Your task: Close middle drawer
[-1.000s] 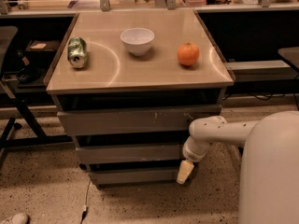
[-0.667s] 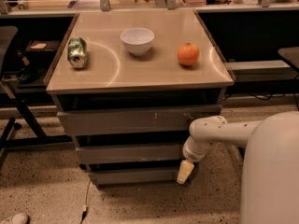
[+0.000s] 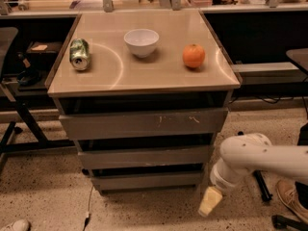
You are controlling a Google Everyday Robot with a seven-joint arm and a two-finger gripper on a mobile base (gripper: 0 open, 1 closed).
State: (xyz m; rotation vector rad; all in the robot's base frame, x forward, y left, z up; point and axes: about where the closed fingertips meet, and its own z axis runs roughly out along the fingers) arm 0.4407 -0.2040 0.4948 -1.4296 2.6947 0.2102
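My gripper (image 3: 210,201) hangs low near the floor, just off the bench's (image 3: 159,76) front right corner. It holds nothing I can see, and I cannot tell how open it is. My arm (image 3: 262,160) is cut off at the right edge. The middle drawer (image 3: 144,157) sits below the scratched top front (image 3: 142,123), its inside lost in shadow.

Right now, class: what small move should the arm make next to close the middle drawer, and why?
Probably raise the gripper and bring it left to the middle drawer front; it hangs below and right of it, not touching.
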